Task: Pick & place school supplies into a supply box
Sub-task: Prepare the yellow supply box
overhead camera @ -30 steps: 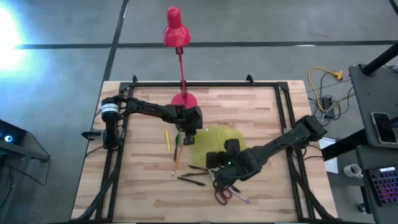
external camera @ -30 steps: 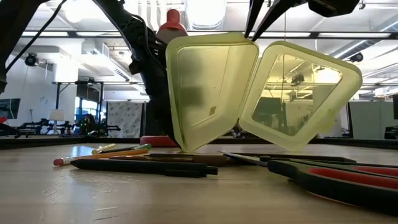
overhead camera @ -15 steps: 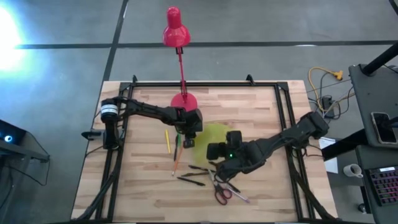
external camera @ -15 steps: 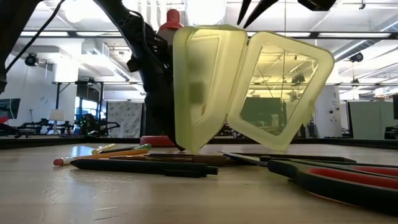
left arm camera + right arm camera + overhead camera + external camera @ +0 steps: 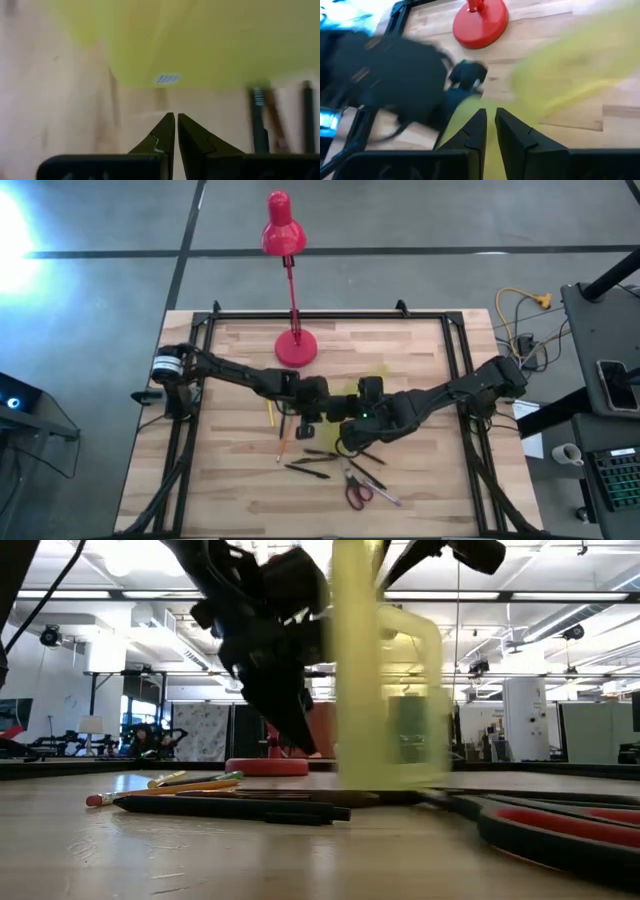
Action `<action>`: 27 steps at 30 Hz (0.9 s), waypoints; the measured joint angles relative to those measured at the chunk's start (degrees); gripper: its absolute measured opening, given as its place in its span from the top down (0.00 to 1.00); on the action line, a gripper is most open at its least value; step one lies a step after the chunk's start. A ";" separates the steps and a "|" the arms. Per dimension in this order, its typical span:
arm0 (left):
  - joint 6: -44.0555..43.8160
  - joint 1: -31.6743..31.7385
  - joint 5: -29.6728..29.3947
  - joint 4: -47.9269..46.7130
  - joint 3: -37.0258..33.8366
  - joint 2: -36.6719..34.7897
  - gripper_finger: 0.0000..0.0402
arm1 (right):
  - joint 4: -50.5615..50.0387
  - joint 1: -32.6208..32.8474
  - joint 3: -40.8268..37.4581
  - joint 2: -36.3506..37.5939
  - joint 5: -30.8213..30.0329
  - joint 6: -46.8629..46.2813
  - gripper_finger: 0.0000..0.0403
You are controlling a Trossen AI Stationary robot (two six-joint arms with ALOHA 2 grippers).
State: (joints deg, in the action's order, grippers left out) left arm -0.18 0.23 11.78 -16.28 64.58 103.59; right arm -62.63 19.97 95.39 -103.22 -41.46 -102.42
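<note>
The supply box (image 5: 345,402), a translucent yellow-green case, stands edge-on and blurred in the low view (image 5: 385,690), between both arms at the table's middle. My right gripper (image 5: 490,120) is above it, shut on its thin wall. My left gripper (image 5: 176,117) is shut and empty just left of the box (image 5: 200,45), which lies a little ahead of its tips. Pens and pencils (image 5: 300,455) lie flat on the wood nearer the front edge, with the red-handled scissors (image 5: 358,490) to their right. My right gripper pinches a thin yellow wall of the supply box (image 5: 489,145) between its two fingers, coming slanting down from above and from the table's right. The box hangs upright below the fingers, its lower edge (image 5: 390,783) at table level; whether it rests there I cannot tell.
The red desk lamp's base (image 5: 296,348) stands just beyond the left arm, its stem reaching past the far edge. Pencils (image 5: 190,783) and a black pen (image 5: 230,806) lie in the foreground of the low view, the scissors (image 5: 560,825) to their right. A black frame (image 5: 460,360) borders the table.
The right gripper has swung the box about: its open halves, seen broad-on a second ago, now stand edge-on and sit farther left. The right arm moved toward the table's left and far side. The left gripper moved toward the near edge and right, away from the lamp base.
</note>
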 joint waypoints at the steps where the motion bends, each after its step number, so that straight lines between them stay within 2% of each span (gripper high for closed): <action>1: -0.69 -0.48 -0.04 0.46 0.00 -0.19 0.99 | 0.11 -0.29 -0.04 -0.02 0.41 0.74 0.91; 12: -3.42 -1.99 -0.72 0.74 -0.08 -0.57 0.99 | 1.56 -2.83 -0.15 -0.15 1.24 7.76 0.90; 27: -3.66 -1.80 -1.31 -0.28 -0.12 -0.57 0.99 | 0.98 -2.12 -0.13 0.33 2.35 8.12 0.90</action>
State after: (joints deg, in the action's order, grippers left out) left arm -3.84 -1.56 10.48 -16.56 64.47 103.02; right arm -61.65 17.85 95.26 -102.89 -39.11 -94.30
